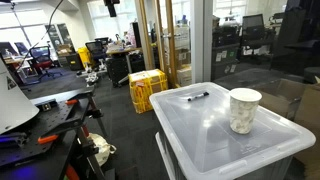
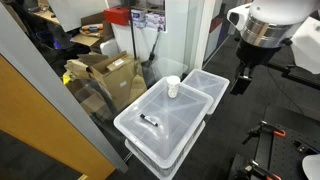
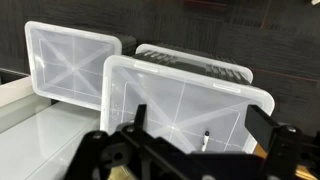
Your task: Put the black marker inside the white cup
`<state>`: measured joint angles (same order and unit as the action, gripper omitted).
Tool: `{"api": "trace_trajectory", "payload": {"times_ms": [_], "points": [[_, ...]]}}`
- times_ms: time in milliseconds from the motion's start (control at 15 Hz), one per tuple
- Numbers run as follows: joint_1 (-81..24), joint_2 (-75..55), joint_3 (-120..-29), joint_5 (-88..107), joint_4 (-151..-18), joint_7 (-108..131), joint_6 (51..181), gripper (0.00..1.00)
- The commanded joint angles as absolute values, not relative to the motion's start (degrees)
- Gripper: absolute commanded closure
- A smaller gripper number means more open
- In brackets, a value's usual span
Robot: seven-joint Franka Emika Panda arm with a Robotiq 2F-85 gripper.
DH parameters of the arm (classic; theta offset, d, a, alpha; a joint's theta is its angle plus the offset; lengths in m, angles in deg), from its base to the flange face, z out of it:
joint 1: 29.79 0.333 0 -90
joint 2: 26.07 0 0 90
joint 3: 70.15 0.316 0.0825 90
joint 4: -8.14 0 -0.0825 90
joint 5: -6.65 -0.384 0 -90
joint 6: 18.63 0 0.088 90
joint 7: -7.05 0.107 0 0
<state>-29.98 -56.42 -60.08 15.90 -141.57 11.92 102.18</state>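
The black marker (image 1: 196,96) lies flat on the translucent lid of a plastic bin (image 1: 200,135). It also shows in an exterior view (image 2: 150,122) and in the wrist view (image 3: 205,139). The white cup (image 1: 244,110) stands upright on the same lid, about a cup's height away from the marker; it also shows in an exterior view (image 2: 173,87). The cup is out of the wrist view. My gripper (image 2: 241,80) hangs high beside the bin. In the wrist view its fingers (image 3: 199,112) are spread open and empty, well above the marker.
A second translucent bin (image 2: 215,85) stands against the first, and a third lid (image 3: 70,60) shows in the wrist view. Cardboard boxes (image 2: 105,70) sit behind a glass partition. Yellow crates (image 1: 147,88) stand on the floor.
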Motion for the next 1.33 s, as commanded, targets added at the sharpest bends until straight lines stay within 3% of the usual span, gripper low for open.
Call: {"api": "trace_trajectory", "payload": {"times_ms": [0, 733, 1267], "points": [[-28.7, -56.3, -61.2, 16.6, -141.5, 12.5, 102.0, 0.0], [-28.9, -55.2, -61.3, 17.2, -140.9, 12.7, 104.2, 0.0], [-29.7, -47.6, -60.7, 18.4, -140.2, 14.4, 122.0, 0.0]]}}
